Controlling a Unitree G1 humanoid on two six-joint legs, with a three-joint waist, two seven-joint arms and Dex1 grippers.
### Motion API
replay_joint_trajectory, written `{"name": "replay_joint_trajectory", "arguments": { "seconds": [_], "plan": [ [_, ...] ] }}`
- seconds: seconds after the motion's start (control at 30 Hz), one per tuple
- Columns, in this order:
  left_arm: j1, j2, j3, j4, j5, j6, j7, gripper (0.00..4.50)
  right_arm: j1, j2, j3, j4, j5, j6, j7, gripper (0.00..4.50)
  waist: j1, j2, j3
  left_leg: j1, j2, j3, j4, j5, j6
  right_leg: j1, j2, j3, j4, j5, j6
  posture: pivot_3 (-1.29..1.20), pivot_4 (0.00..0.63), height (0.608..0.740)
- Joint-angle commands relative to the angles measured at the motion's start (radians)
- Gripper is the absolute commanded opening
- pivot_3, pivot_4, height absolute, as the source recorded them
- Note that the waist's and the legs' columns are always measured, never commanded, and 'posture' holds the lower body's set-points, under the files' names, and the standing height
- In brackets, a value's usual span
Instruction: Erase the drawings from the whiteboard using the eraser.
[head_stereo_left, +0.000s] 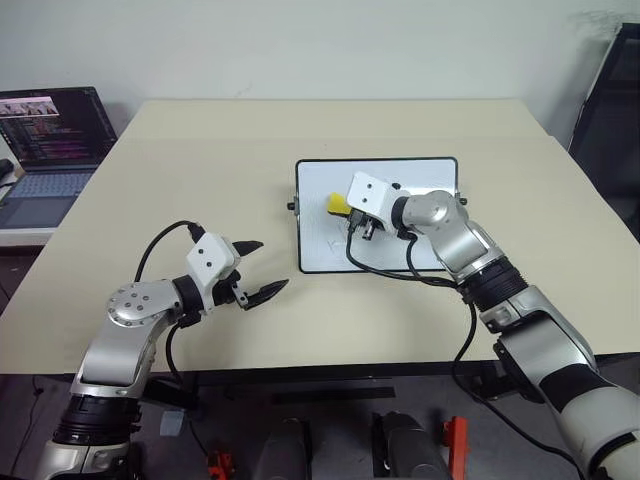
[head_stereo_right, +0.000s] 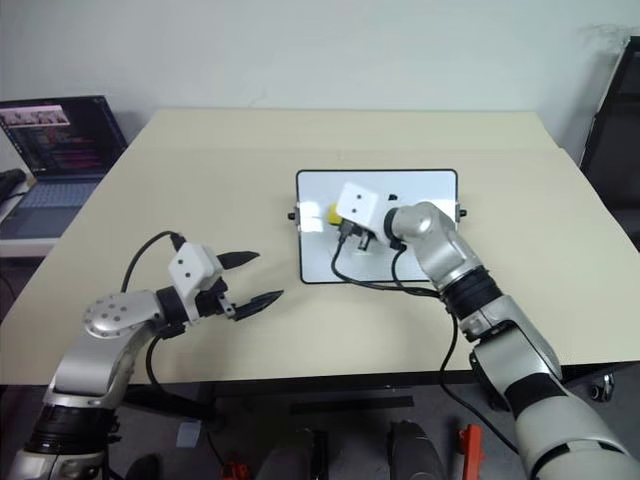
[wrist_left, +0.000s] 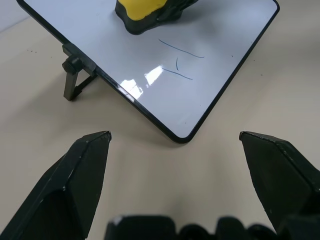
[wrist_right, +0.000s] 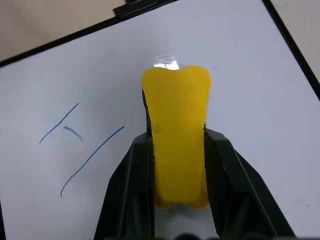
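Yellow, black-based block eraser (wrist_right: 179, 145) sits clamped in the right hand (wrist_right: 177, 165) over the black-framed whiteboard (head_stereo_left: 420, 170) on the beige table (head_stereo_left: 200, 180), beside thin blue drawings (wrist_right: 80, 145); left hand (head_stereo_left: 258, 270) gapes idle, and pressing unevenly could tip the propped board.

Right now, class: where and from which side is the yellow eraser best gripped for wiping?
Grip the eraser across its narrow waist, on the two long sides, coming from above so the black base faces the whiteboard. Its pinched middle suits the pads, as the right gripper shows, shut on it.
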Motion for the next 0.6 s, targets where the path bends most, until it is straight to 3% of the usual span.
{"name": "replay_joint_trajectory", "arguments": {
  "seconds": [0.03, 0.33, 0.6],
  "plan": [
    [-0.026, 0.0, 0.003, 0.002, 0.001, -0.018, 0.004, 4.5, 0.071, -0.007, 0.06, 0.019, -0.056, -0.019, 0.046, 0.99, 0.0, -0.001, -0.001, 0.001, 0.0, 0.0, 0.0, 0.0, 0.0, 0.001, 0.0, 0.0, 0.0, 0.0, 0.0, 0.0, 0.15, 0.74],
    [-0.049, -0.012, -0.017, 0.027, 0.001, -0.023, -0.006, 4.5, 0.171, -0.001, 0.117, 0.013, -0.132, -0.034, 0.061, 0.99, -0.001, -0.008, -0.006, 0.026, 0.005, -0.001, -0.001, 0.0, 0.0, 0.022, 0.0, 0.0, -0.001, -0.007, -0.004, 0.0, 0.15, 0.74],
    [-0.064, -0.014, -0.024, 0.049, 0.005, -0.031, -0.015, 4.5, 0.061, 0.013, 0.034, 0.083, -0.125, -0.034, -0.011, 0.99, -0.001, -0.008, -0.006, 0.029, 0.013, 0.001, -0.001, 0.0, -0.001, 0.022, 0.0, 0.001, -0.002, -0.006, -0.005, 0.0, 0.15, 0.74]
  ]
}}
